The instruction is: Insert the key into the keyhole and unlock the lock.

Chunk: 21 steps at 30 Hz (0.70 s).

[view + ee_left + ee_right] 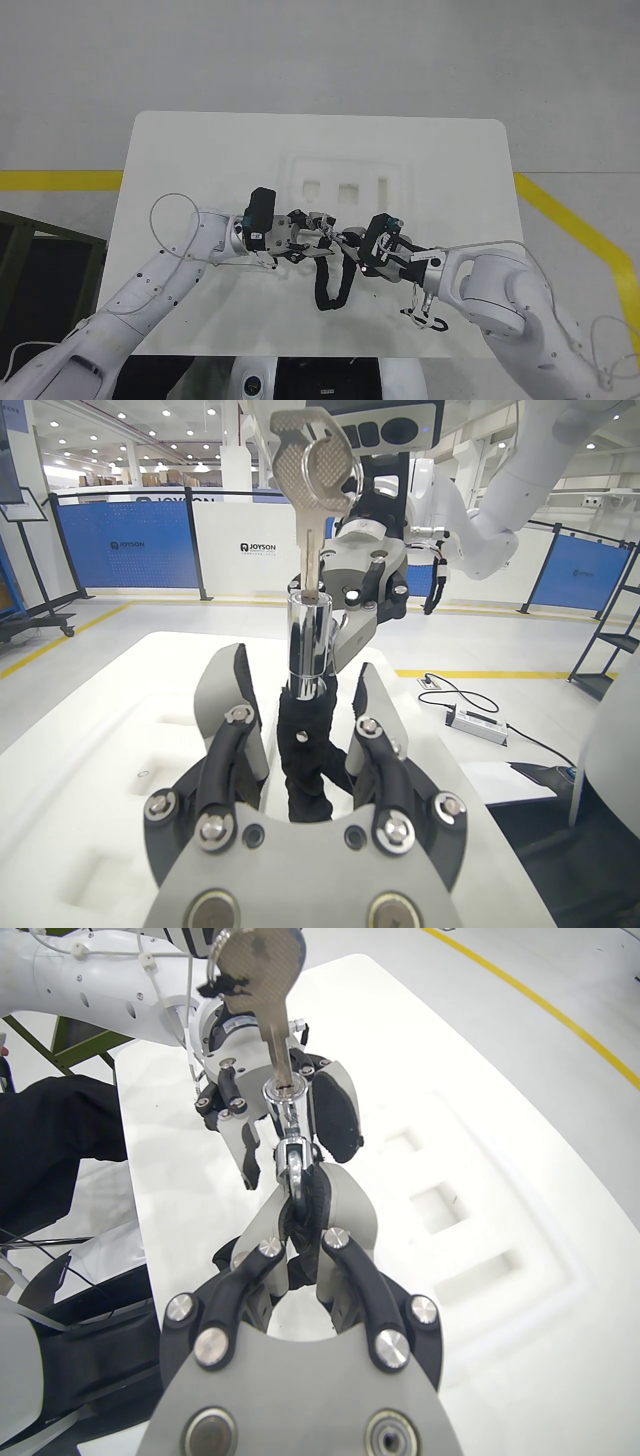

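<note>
Holds lock (pixel 309 645) above counter (pixel 450 160), right gripper (pixel 307 1188) jaws clamped on its cable (pixel 305 750), left gripper (pixel 304 660) jaws apart flanking it, key (pixel 310 490) standing in keyhole (pixel 285 1089); insertion seemingly unfinished, next calls for gripping key, pushing home, turning.

Both arms reach inward from opposite sides, forearms low and converging, so that the two grippers face each other tip to tip. Left arm (pixel 150 290): forearm angled in, wrist straight. The left gripper (pixel 302 660) has its fingers spread well apart. Right arm (pixel 500 290): elbow bent, wrist turned toward the left. The right gripper (pixel 306 1183) has its fingers drawn together — clamped on one end of the cable lock (pixel 292 1128).
</note>
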Tool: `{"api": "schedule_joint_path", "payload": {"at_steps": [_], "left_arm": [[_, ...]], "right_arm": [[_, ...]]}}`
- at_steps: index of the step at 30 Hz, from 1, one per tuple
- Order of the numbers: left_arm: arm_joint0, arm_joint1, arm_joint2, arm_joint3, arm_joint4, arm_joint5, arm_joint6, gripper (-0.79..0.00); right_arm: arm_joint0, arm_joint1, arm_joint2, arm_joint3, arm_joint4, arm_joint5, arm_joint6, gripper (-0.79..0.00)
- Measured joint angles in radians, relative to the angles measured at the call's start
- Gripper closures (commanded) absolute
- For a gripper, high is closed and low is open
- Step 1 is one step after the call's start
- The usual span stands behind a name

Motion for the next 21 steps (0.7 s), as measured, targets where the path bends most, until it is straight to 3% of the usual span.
{"api": "schedule_joint_path", "payload": {"at_steps": [10,16,21], "left_arm": [[-0.027,0.009,0.045,0.001,-0.042,0.000,0.000,-0.212],[-0.027,0.018,0.048,-0.008,-0.054,0.000,0.000,0.000],[-0.024,0.023,0.053,-0.008,-0.062,0.000,0.000,0.000]], "right_arm": [[0.005,0.000,-0.002,0.011,0.003,0.002,0.000,0.000],[0.011,-0.002,-0.007,0.016,0.008,0.011,0.003,0.000],[0.017,-0.002,-0.008,0.017,0.012,0.016,0.005,0.000]]}}
